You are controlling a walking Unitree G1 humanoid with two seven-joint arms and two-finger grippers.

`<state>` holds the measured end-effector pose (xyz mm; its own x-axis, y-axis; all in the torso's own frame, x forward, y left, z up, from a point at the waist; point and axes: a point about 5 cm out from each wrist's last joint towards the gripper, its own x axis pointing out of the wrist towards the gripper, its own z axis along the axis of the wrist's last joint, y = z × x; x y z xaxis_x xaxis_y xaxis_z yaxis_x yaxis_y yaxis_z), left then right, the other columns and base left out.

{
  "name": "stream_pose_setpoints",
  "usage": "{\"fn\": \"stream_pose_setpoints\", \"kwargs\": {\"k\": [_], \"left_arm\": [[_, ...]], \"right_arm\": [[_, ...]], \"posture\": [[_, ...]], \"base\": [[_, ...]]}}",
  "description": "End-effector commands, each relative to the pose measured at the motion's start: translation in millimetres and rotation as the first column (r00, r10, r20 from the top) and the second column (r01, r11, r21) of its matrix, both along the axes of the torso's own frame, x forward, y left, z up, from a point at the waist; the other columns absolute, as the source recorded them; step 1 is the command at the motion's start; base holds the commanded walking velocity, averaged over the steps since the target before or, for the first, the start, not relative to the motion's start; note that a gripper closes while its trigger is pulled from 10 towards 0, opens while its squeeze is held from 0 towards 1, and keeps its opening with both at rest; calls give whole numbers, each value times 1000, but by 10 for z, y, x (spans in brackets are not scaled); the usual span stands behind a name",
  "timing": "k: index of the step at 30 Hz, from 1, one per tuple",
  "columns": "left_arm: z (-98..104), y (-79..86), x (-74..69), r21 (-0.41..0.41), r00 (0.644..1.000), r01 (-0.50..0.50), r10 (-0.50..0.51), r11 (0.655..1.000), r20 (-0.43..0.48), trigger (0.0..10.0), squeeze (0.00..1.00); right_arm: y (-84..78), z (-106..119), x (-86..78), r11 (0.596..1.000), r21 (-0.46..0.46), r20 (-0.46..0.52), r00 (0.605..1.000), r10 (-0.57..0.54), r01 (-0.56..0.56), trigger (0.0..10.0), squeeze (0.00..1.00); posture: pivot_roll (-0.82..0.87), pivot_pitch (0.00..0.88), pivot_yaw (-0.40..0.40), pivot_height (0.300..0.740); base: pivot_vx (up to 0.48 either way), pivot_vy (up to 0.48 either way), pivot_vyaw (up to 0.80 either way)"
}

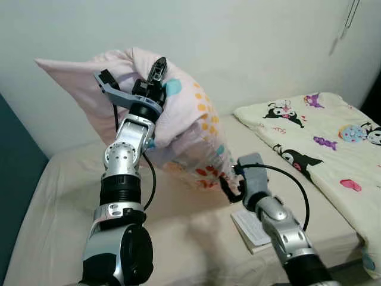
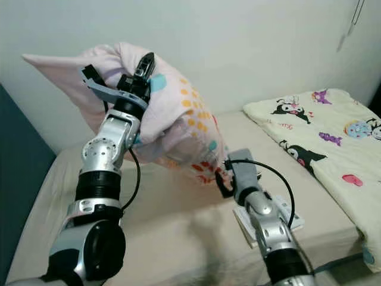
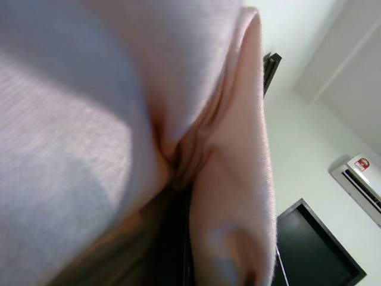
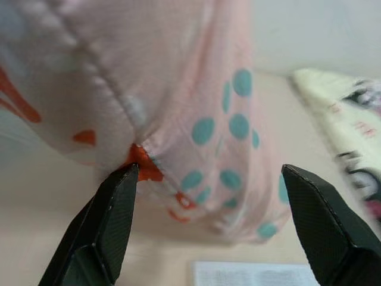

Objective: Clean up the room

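A pink pillow [image 1: 178, 119] with coloured dots and shapes is held up in the air over the beige bed [image 1: 71, 196], near the white wall. My left gripper [image 1: 156, 77] is raised high and shut on the pillow's upper part; the pink cloth [image 3: 226, 179] bunches around its fingers. My right gripper [image 4: 208, 220] stands open just below the pillow's lower corner [image 4: 143, 164], one fingertip [image 4: 119, 190] touching the cloth there. In the eye views the right gripper [image 1: 233, 189] sits beside that corner.
A cream blanket [image 1: 321, 137] with cartoon prints lies on the bed's right side. A white booklet [image 1: 250, 229] lies on the mattress under my right arm. A dark teal panel [image 1: 15, 161] stands at the left.
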<state>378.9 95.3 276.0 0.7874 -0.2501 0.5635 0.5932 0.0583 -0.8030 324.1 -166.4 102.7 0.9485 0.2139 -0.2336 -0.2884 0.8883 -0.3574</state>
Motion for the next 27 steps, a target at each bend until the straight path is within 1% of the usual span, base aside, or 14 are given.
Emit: {"fn": "stream_pose_setpoints", "kwargs": {"k": [1,4,5,6,8,9,10,11,13,16,17,18,20,27], "left_arm": [[106,-220,-93,-91,997,57,-52,994,63,10000,0],[110,-226,-94,-95,996,60,-54,994,65,10000,0],[115,-229,-97,-99,996,62,-55,993,68,10000,0],[115,-229,-97,-99,996,62,-55,993,68,10000,0],[134,-226,-109,-107,996,64,-56,992,74,10000,0],[134,-226,-109,-107,996,64,-56,992,74,10000,0],[145,-223,-115,-110,995,65,-56,992,78,10000,0],[159,-217,-125,-116,994,71,-62,991,85,10000,0],[159,-217,-125,-116,994,71,-62,991,85,10000,0],[181,-199,-141,-120,993,82,-70,989,100,10000,0],[187,-195,-144,-120,992,82,-70,989,103,10000,0],[187,-195,-144,-120,992,82,-70,989,103,10000,0],[207,-168,-154,-126,991,79,-65,989,113,10000,0],[239,-146,-177,-135,990,80,-62,988,129,10000,0]], "right_arm": [[60,-13,-49,970,-212,-14,993,115,-116,10000,0],[62,-12,-61,944,-286,-26,986,166,-166,10000,0],[59,-29,-71,912,-356,-41,978,203,-204,10000,0],[59,-29,-71,912,-356,-41,978,203,-204,10000,0],[49,-54,-74,858,-457,-29,967,251,-236,10000,0],[49,-54,-74,858,-457,-29,967,251,-236,10000,0],[40,-46,-67,829,-505,-9,961,276,-243,10000,0],[-17,-8,-51,750,-620,21,951,308,-229,10000,0],[-17,-8,-51,750,-620,21,951,308,-229,10000,0],[-155,114,5,629,-759,53,946,321,-171,10000,0],[-175,153,16,606,-780,62,944,324,-157,10000,0],[-175,153,16,606,-780,62,944,324,-157,10000,0],[-250,305,76,555,-827,122,936,331,-88,10000,0],[-300,432,124,555,-832,212,919,333,-9,10000,0]], "posture": [[-55,0,34,740],[-55,0,32,740],[-55,0,31,740],[-55,0,31,740],[-47,0,25,740],[-47,0,25,740],[-46,0,24,740],[-42,0,23,740],[-42,0,23,740],[-36,0,19,740],[-36,0,17,740],[-36,0,17,740],[-34,0,13,740],[-30,0,9,740]], "base": [[0,0,0],[0,0,0],[0,0,0],[0,0,0],[0,0,0],[0,0,0],[0,0,0],[0,0,0],[0,0,0],[0,0,0],[0,0,0],[0,0,0],[0,0,0],[0,0,0]]}}
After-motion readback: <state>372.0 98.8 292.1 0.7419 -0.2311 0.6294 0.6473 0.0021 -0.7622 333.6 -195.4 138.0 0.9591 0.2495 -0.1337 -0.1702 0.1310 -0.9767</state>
